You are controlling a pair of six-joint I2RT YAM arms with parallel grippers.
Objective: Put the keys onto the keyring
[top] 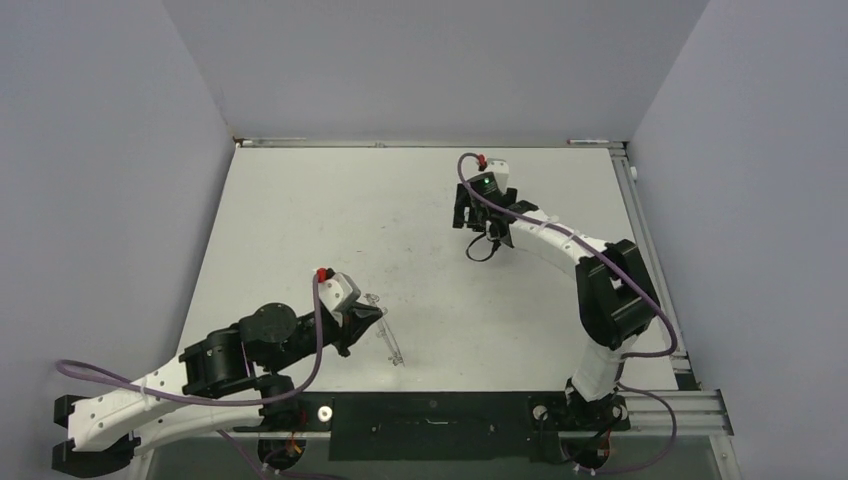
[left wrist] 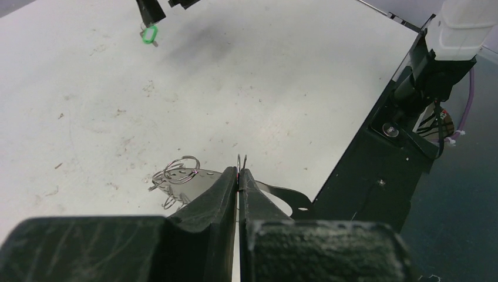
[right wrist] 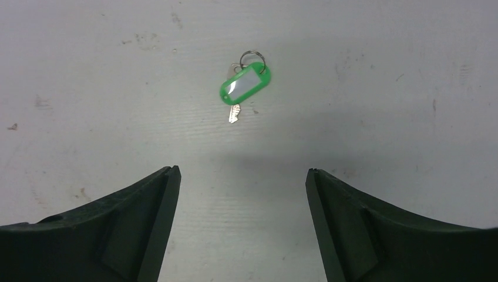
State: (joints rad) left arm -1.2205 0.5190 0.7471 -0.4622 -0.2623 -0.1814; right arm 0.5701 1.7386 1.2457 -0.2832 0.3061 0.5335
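The keys [right wrist: 245, 85], a bright green tag with a small silver key and a wire loop, lie flat on the white table. My right gripper [right wrist: 242, 170] hovers above them, open wide, with nothing between its fingers. The left wrist view shows the keys [left wrist: 150, 34] far off, under a right fingertip [left wrist: 148, 10]. The keyring [left wrist: 191, 179], a flat grey metal ring with tiny wire loops, is gripped at its rim by my left gripper [left wrist: 239, 171], which is shut on it. From above, the keyring [top: 388, 338] juts from the left gripper [top: 376, 316] near the front; the right gripper [top: 480, 222] sits mid-table, hiding the keys.
The black mounting rail [top: 430, 412] runs along the table's near edge, with the right arm's base [left wrist: 411, 123] on it. Grey walls close in the table [top: 400, 200] on the left, back and right. An aluminium rail [top: 640, 220] lines the right edge.
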